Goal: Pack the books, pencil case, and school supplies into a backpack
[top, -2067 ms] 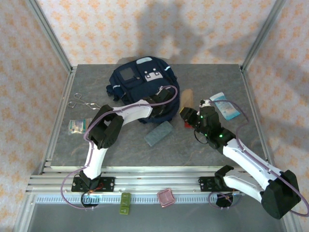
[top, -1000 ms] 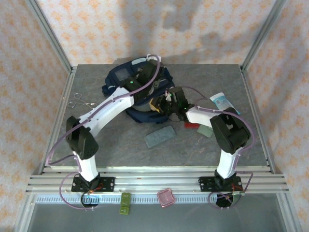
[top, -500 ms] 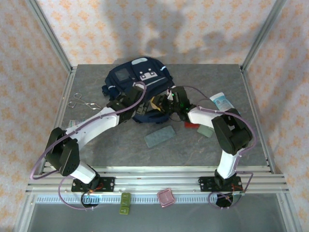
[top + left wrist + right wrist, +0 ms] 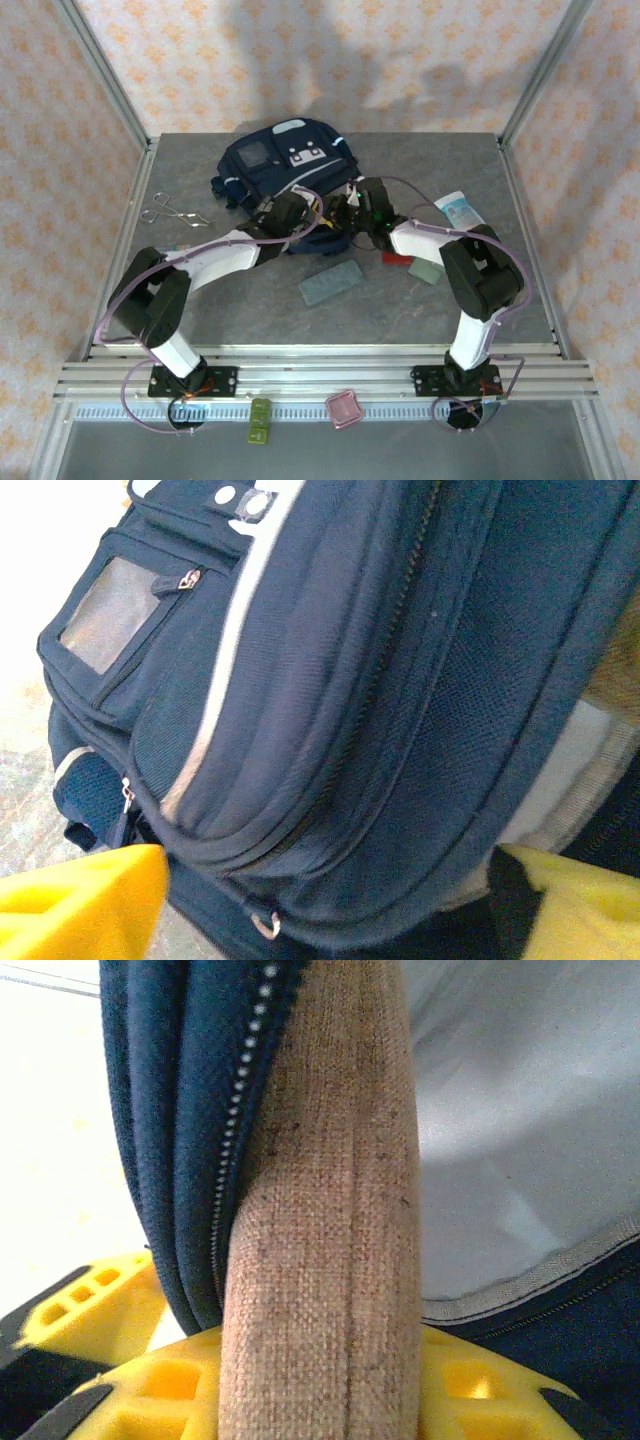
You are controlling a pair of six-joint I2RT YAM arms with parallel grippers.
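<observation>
Brown cloth pencil case: edge-on, long axis running up the right wrist frame, lying between the zip edge (left) and pale grey lining (right) of the large navy blue backpack [image 4: 285, 160]. Right jaws clenched on its near end, bottom of frame. Left jaws released, spread wide at the backpack's lower edge. Judgement: the push should follow the pencil case's axis, right arm nearer.

light: bright, even | shadows: soft, on back wall [image 4: 330, 60] | wrist views: overexposed patches, slight blur
</observation>
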